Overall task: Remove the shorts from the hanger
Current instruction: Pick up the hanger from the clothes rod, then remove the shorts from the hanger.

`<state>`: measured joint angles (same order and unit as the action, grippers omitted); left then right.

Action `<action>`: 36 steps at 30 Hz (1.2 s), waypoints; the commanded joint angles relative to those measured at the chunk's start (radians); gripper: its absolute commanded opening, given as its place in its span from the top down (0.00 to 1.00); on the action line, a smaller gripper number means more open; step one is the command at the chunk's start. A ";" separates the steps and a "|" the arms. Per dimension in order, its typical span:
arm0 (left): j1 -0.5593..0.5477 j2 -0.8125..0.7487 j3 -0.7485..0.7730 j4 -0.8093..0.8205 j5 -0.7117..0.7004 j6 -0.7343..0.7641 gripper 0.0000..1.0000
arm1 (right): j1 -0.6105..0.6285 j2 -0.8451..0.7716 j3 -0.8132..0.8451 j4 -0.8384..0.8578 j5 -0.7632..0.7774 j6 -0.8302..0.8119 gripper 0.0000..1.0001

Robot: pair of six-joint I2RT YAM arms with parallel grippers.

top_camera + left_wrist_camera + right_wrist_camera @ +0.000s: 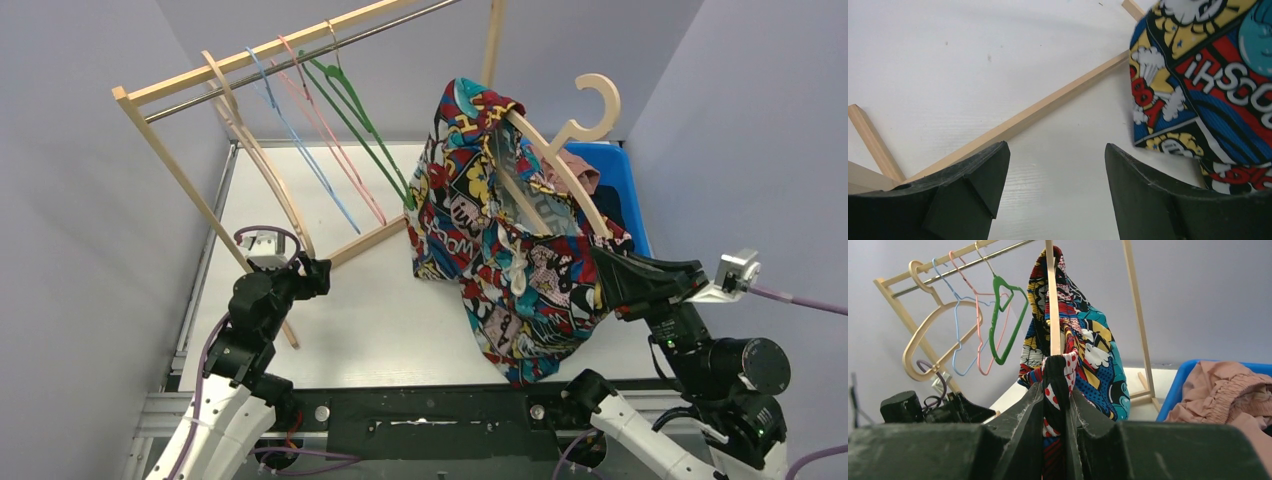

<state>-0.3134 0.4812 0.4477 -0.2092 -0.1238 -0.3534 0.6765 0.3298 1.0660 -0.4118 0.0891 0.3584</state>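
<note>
Clamps shut with the right pincer (pixel 1055 390) on a fold of the comic-print shorts (pixel 480 230), right at the lower end of a wooden hanger (pixel 575 140). Holds that hanger tilted in the air above the table (pixel 350 320), with the shorts bunched over its arm and hanging down toward the table's near edge. Poises the left pincer (pixel 1055 150) open and empty, low over the table, near a base bar of the wooden rack (pixel 200 75) and apart from the shorts' edge. Shows dusty pink shorts (pixel 1228 390) heaped in a blue bin (pixel 620 180) behind. Carries on the rack's rail a light wooden hanger (pixel 262 165) beside thin blue, pink and green ones.
</note>
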 commanded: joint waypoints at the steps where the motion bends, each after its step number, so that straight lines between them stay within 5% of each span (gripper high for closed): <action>1: -0.003 0.008 0.046 0.027 -0.007 0.013 0.31 | 0.010 -0.055 0.043 -0.069 -0.060 -0.020 1.00; 8: -0.003 0.016 0.050 0.026 -0.002 0.013 0.30 | 0.051 -0.031 0.011 -0.143 -0.098 -0.029 1.00; 18: -0.006 -0.046 0.028 0.098 0.123 0.013 0.32 | 0.049 0.391 -0.178 -0.120 -0.251 -0.152 1.00; 31: -0.011 0.012 -0.026 0.287 0.503 -0.026 0.33 | 0.050 0.648 -0.247 0.147 -0.642 -0.166 1.00; 36: -0.010 0.017 -0.033 0.329 0.543 -0.064 0.33 | 0.054 0.694 -0.262 0.263 -0.727 -0.134 1.00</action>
<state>-0.3199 0.5083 0.4118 -0.0006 0.3290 -0.3824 0.7216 1.0168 0.8051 -0.3405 -0.5125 0.1982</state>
